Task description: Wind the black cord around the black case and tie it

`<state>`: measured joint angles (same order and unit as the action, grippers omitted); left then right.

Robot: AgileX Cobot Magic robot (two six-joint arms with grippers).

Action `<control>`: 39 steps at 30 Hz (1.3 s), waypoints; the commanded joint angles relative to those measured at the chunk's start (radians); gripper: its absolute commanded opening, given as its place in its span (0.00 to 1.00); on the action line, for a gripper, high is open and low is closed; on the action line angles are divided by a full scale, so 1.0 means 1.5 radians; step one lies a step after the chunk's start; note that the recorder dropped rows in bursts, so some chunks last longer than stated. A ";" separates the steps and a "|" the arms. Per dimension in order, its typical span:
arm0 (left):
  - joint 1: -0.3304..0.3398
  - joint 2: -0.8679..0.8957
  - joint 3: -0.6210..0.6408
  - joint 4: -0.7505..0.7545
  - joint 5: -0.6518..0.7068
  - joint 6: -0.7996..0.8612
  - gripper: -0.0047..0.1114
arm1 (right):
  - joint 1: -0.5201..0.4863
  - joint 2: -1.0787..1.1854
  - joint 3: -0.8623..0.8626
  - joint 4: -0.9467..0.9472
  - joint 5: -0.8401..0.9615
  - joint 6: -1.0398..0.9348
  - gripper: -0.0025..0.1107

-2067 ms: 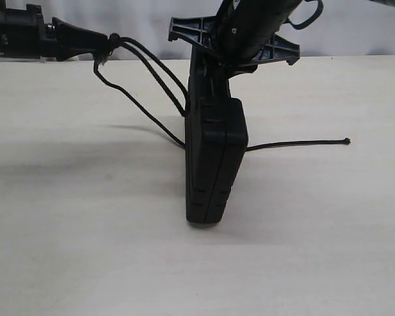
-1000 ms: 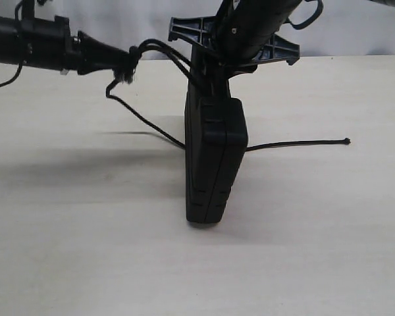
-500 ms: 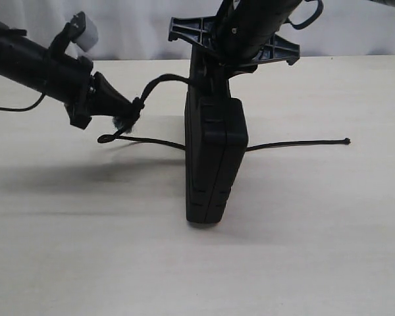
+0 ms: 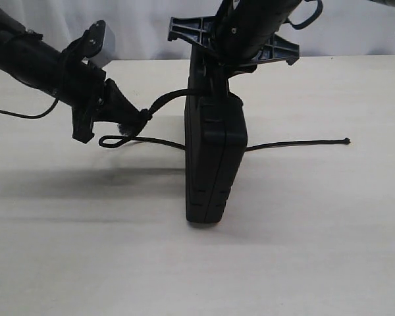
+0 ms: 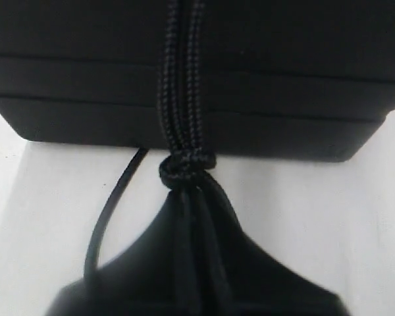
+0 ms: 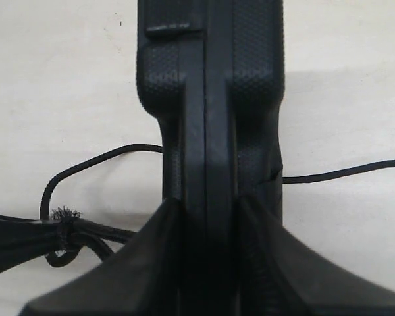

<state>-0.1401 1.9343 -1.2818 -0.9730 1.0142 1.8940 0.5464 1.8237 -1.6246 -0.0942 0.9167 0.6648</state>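
With your right tool [image 6: 207, 207] clamping the case [image 4: 214, 164] upright, lower the cord [image 5: 181, 85] pinched in your left tool [image 4: 133, 117] toward the case — steadily.

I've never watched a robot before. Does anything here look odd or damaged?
The black case stands on its narrow edge instead of lying flat, pinched by the right gripper. The black cord looks frayed, with a fuzzy tuft at its knot beside the left gripper, and its loose end trails across the table.
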 commanded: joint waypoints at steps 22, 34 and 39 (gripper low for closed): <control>-0.078 -0.036 0.001 -0.203 -0.011 0.088 0.04 | 0.002 -0.005 -0.003 0.008 -0.023 0.003 0.06; -0.078 -0.036 0.001 -0.278 0.041 0.083 0.04 | 0.002 -0.005 -0.003 0.008 -0.034 0.003 0.06; -0.078 -0.036 0.001 -0.255 0.025 0.059 0.12 | 0.002 -0.005 -0.003 0.008 -0.034 0.003 0.06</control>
<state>-0.2556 1.8880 -1.2818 -1.3583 1.0519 1.9987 0.5464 1.8237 -1.6246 -0.0921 0.9090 0.6648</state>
